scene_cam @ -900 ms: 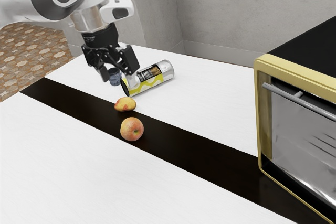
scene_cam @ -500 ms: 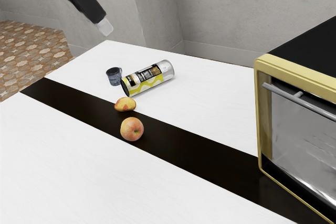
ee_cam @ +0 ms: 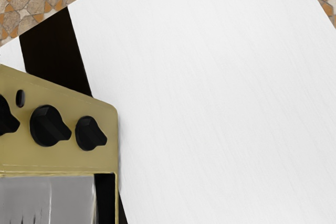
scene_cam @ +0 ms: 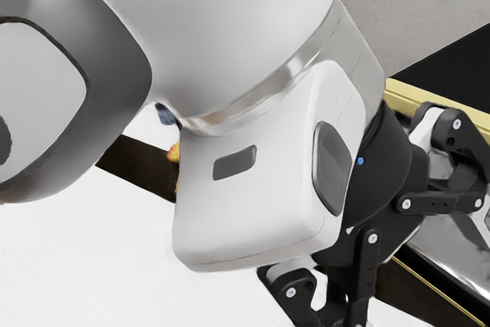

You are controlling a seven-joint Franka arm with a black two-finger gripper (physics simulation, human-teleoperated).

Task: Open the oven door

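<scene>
- Jaws [scene_cam: 429, 273] are seen at the lower right of the exterior frame, linkages spread wide apart; nothing is seen gripped. The tips run past the frame edge, so contact with the door cannot be told.
- Oven door [scene_cam: 444, 246] is located at the right of the exterior frame, partly masked by the jaws. In the wrist view its grey panel is found bordered by the yellow front of the oven [ee_cam: 107, 156], next to the row of knobs [ee_cam: 47, 125].
- Key relation: the door is judged near the jaws but off to one side of the hand's line of sight, which is aimed mainly at the white bench [ee_cam: 220, 103] beside the oven.
- Long axis: the door's edge is seen to run parallel to the knob row's lower border.
- Step in hand, as judged: approach and alignment. A sideways shift toward the door is called for, with the jaws set across its pull edge.
- Risk: the oven's frame or a knob could be struck if the shift is misjudged.
</scene>
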